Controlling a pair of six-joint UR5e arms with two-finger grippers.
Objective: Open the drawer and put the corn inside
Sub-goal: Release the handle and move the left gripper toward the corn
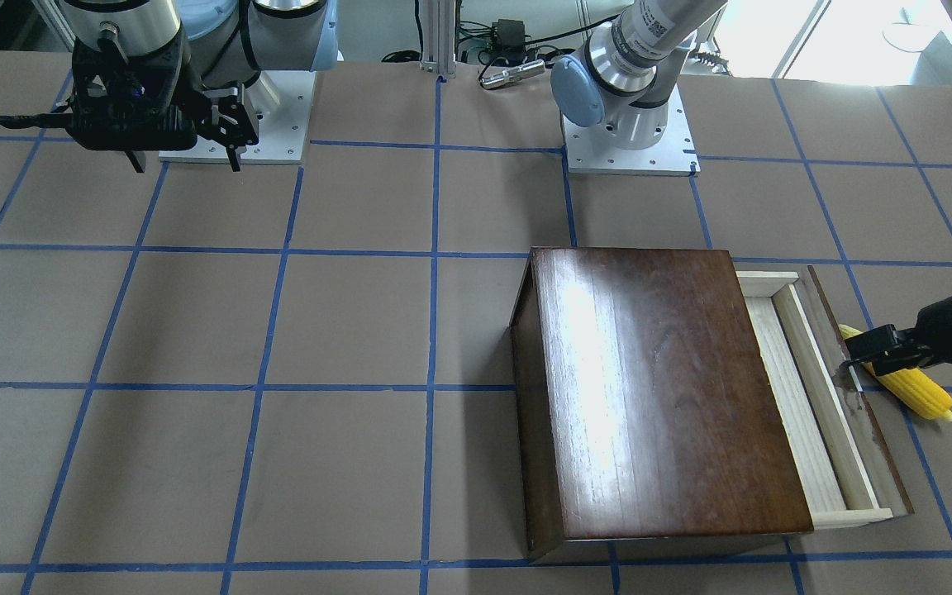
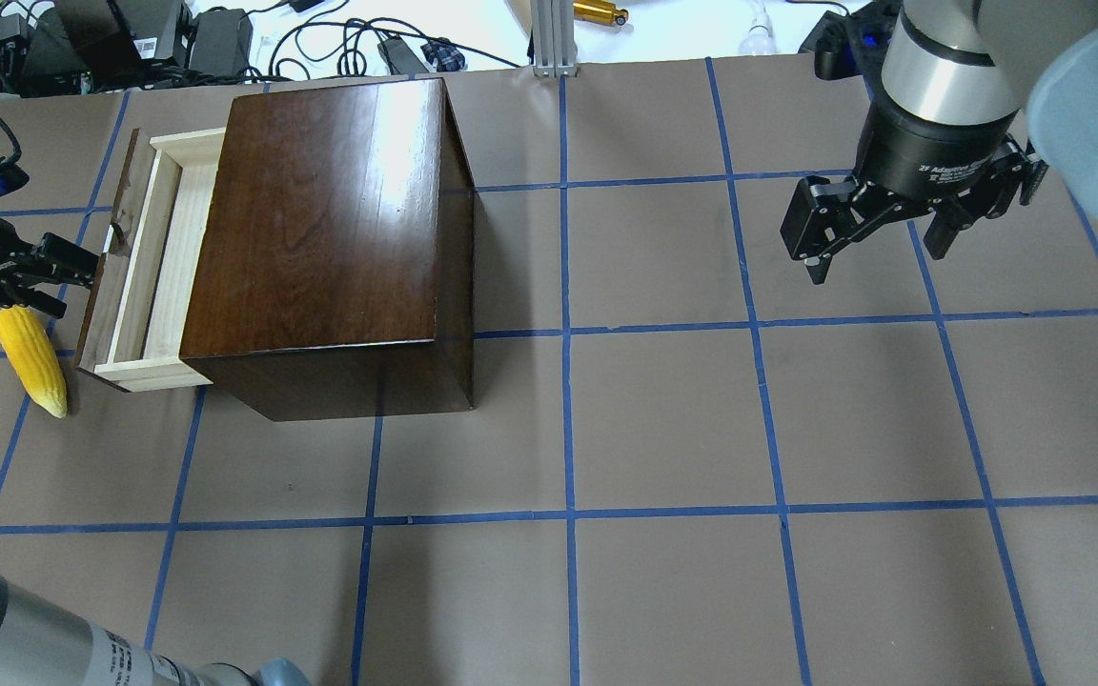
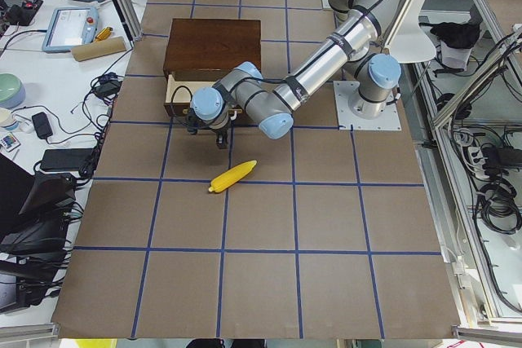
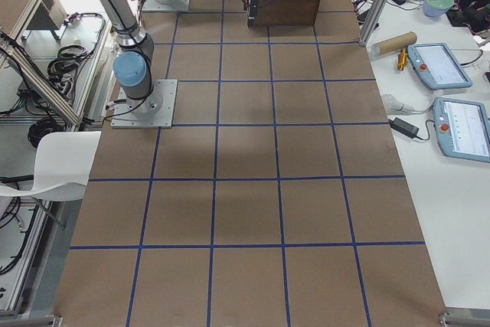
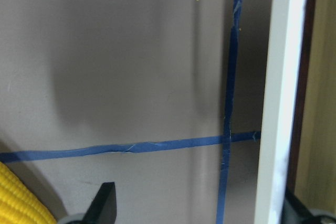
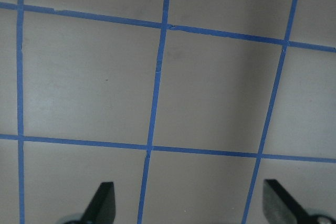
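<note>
The dark-brown wooden box (image 2: 320,219) stands on the table with its drawer (image 2: 163,257) pulled partly out, the pale wood tray showing empty. The drawer also shows in the front view (image 1: 790,388). The yellow corn (image 2: 30,360) lies flat on the table just outside the drawer's dark front panel; it also shows in the front view (image 1: 910,388) and at the left wrist view's lower left corner (image 5: 21,198). My left gripper (image 2: 72,281) is open, low beside the front panel and the corn. My right gripper (image 2: 878,252) is open and empty, hovering far from the box.
The table is brown paper with a blue tape grid. Cables and power bricks (image 2: 225,38) lie beyond the far edge behind the box. The arm bases (image 1: 629,140) stand at the robot's side. Tablets and a cardboard tube (image 3: 98,46) sit on a side bench.
</note>
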